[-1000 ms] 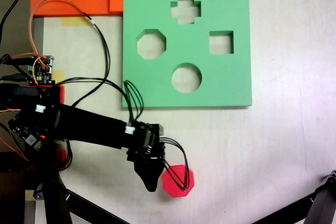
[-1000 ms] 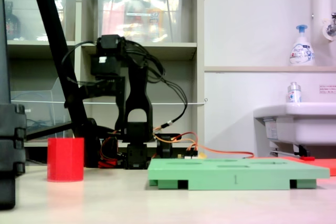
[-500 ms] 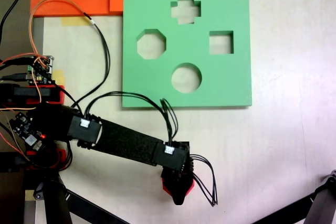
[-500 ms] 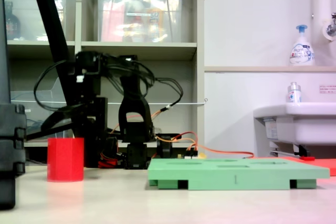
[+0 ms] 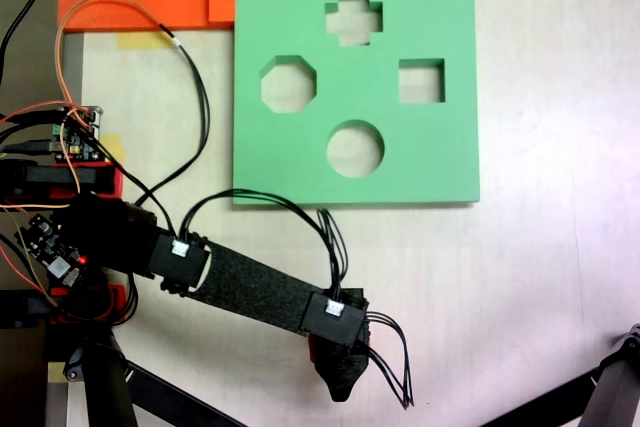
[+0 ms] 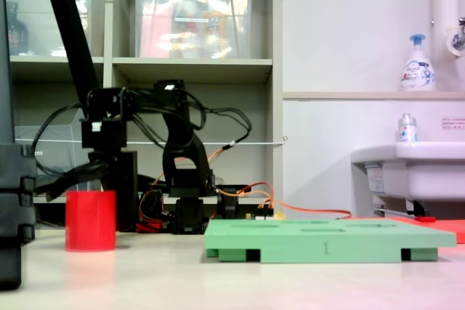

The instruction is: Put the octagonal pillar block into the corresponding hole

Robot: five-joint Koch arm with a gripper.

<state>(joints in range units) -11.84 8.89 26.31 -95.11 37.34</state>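
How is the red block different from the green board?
The red block is small and stands tall on the table; the green board is wide, flat and low. The block has no holes in the second exterior view; the board has four cutouts, one eight-sided. Both rest on the table.

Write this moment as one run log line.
hand: over red block, grip unclear | block: on table | octagonal hole: empty

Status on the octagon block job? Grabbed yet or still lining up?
Done: the pincer sits over the octagonal pillar block, hiding nearly all of it in the first exterior view. In hand: the grasp; the block stands on the table, and whether the jaws have closed is unclear. Left: lift, carry, insert into the empty octagonal hole.
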